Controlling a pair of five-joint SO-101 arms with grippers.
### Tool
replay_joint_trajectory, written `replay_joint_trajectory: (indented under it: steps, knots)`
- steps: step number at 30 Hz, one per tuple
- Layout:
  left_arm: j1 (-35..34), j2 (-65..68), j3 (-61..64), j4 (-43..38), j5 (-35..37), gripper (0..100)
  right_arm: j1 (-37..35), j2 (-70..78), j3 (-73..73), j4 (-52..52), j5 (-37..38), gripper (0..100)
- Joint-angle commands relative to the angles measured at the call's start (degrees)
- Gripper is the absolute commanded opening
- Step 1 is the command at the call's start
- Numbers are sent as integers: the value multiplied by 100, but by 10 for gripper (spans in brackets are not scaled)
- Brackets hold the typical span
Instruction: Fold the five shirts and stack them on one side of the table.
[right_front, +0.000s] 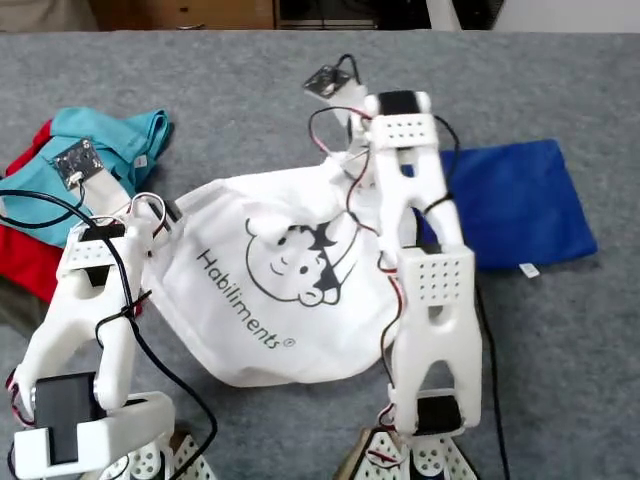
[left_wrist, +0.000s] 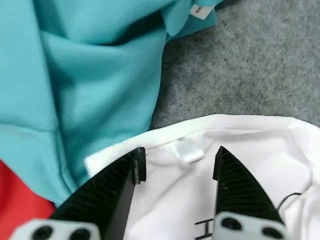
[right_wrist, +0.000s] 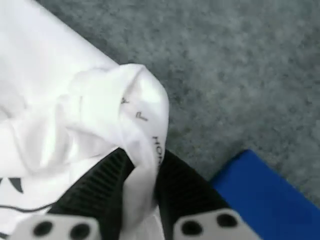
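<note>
A white shirt with a printed cartoon lies spread in the middle of the grey table. My left gripper hovers part open over its hem edge, white cloth between the two black fingers; from above it sits at the shirt's left corner. My right gripper is shut on a bunched fold of the white shirt at its far right corner. A teal shirt lies crumpled on a red shirt at the left. A folded blue shirt lies to the right.
The teal shirt and red shirt lie right beside the left gripper. The blue shirt sits close to the right gripper. Cables run along both arms. Bare grey table stretches across the back and the front right.
</note>
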Motion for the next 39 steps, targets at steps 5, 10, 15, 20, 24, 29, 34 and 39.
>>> replay_joint_trajectory:
  steps: [5,10,15,20,24,29,34,39]
  knots:
    - [53,-22,-281,18,53,224,875,-48,-1314,1116,-44,4]
    - [62,-13,-281,26,53,224,1314,-31,-1604,1565,202,9]
    - [62,-13,-281,26,53,224,1323,-22,-1481,1670,501,154]
    - [44,-13,-281,26,26,224,1130,-154,-2062,1582,484,289]
    - [44,-13,-281,0,35,224,796,-321,-3081,1723,475,303]
    - [44,-13,-281,0,35,224,-127,-558,-3363,1723,527,167]
    - [35,-13,-281,0,9,224,-989,-400,-2695,1705,888,118]
    - [35,-13,-281,0,0,224,-1191,-31,-2484,1705,1073,193]
